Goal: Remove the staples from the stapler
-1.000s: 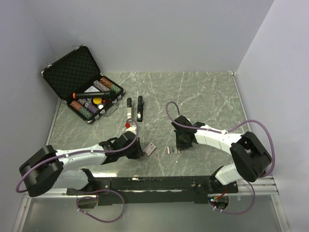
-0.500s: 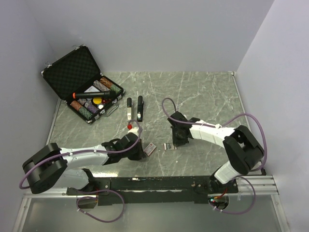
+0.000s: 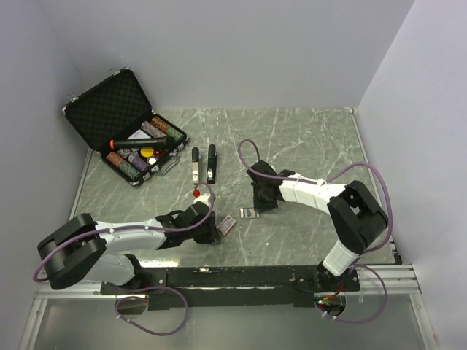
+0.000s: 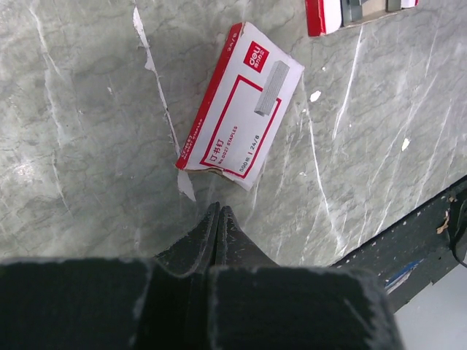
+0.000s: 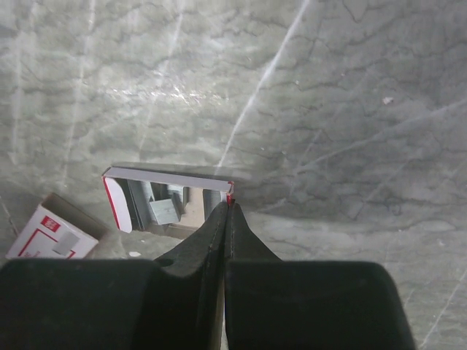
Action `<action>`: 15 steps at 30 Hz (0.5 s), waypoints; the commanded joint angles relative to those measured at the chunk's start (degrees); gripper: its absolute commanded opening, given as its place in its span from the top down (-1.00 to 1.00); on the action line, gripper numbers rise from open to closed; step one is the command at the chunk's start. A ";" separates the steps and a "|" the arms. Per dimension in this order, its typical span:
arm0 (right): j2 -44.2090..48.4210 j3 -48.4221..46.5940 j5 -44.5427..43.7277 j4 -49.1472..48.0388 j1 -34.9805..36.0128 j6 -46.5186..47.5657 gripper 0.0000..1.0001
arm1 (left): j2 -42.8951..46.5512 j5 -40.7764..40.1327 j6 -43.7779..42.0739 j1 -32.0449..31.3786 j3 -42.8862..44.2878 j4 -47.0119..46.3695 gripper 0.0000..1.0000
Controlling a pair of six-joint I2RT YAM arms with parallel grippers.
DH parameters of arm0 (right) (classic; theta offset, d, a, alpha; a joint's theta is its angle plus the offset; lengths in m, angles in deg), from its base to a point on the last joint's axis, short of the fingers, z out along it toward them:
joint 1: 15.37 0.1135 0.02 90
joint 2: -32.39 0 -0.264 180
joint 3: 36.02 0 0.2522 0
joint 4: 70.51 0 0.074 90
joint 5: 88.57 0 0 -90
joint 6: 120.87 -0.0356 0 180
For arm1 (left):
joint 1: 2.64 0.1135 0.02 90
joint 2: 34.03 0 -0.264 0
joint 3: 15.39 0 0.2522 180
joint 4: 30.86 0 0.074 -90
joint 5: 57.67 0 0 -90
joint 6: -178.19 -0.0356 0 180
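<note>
The stapler [image 3: 211, 163] lies right of the case [image 3: 109, 109] (far-left corner); the staple box [image 3: 228, 225] sits nearer, before it.

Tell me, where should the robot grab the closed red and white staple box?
Probably from above, pinching the staple box across its two long sides. It lies flat on the table, so the narrow width suits two fingers best.

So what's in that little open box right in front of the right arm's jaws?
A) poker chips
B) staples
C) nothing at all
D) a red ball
B: in the right wrist view, grey staple strips lie inside the open box.
</note>
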 commanded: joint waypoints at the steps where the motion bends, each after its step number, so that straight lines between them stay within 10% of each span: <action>1: -1.14 -2.82 0.76 -1.55 -0.07 -0.78 1.00 | -1.37 -1.60 1.03 -0.59 0.70 1.02 0.99; 15: -4.22 -5.02 1.81 -1.81 2.12 -0.61 1.00 | -1.38 -3.09 1.47 -0.68 0.61 3.30 0.99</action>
